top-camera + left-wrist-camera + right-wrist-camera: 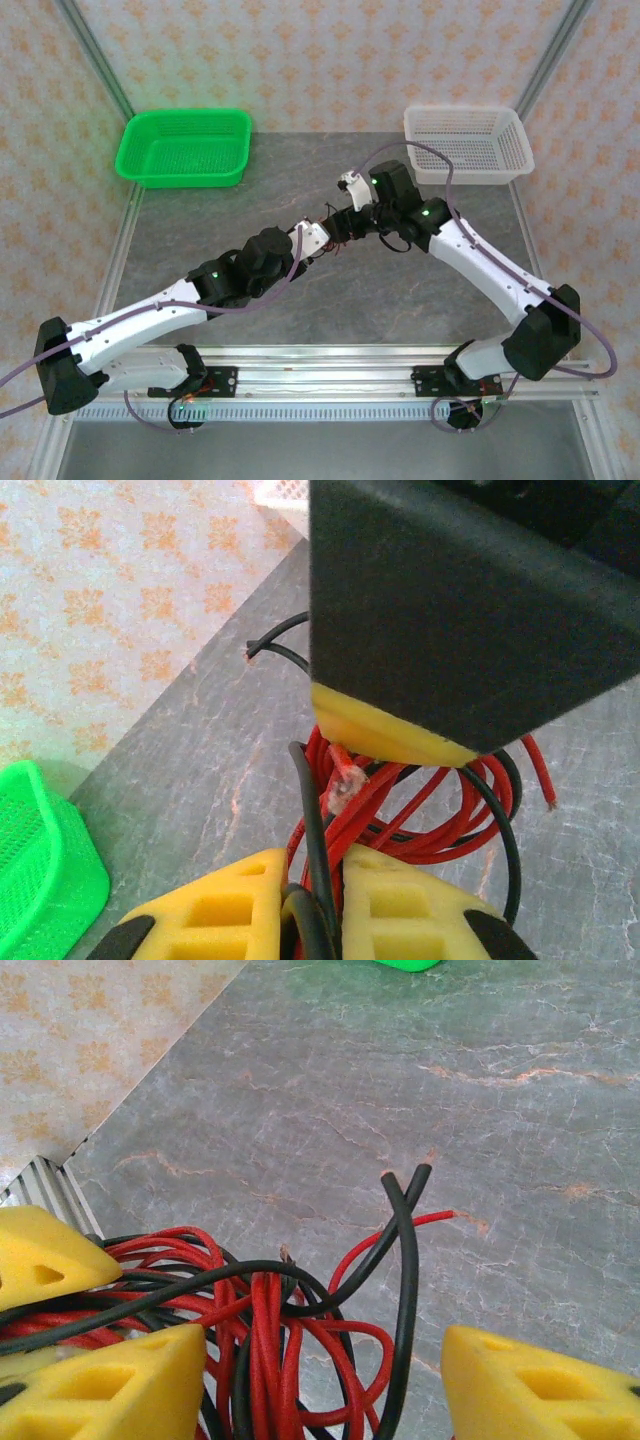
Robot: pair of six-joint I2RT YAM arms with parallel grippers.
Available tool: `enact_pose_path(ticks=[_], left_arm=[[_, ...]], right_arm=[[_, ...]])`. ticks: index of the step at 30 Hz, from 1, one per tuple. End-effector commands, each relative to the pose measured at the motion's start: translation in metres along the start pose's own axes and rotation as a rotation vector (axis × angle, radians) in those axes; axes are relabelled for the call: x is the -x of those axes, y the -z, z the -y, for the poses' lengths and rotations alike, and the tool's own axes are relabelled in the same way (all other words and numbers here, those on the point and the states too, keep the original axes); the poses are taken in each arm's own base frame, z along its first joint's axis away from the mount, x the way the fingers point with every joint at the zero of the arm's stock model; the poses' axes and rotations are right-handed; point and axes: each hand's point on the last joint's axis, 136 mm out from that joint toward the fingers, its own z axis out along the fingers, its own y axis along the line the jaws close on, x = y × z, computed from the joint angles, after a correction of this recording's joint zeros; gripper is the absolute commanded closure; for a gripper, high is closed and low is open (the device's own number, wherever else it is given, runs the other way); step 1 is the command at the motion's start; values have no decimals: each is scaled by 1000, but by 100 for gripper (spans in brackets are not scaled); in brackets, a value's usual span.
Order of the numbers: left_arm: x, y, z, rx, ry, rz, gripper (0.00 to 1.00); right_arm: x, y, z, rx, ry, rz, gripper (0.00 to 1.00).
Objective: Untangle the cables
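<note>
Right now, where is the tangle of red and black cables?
The cables hang above the middle of the table in the top view: the left hand pinches a black strand and the right hand straddles the bundle, open.

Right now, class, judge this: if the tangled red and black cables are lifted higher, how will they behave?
Probably floppy: the cables hang in loose curling loops. Likely light, the strands being thin. They may rise as one clump, since the loops interlace.
</note>
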Motion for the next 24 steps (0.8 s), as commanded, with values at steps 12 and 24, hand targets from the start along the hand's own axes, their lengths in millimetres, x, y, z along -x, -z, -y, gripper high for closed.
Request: enact_pose_path(ticks=[12, 24], left_arm=[[32, 28, -17, 22, 39, 135, 100], [36, 55, -62, 249, 201, 274, 100]], right_arm=[[-11, -9, -13, 82, -13, -3, 89], [-3, -3, -1, 150, -363, 148, 98]])
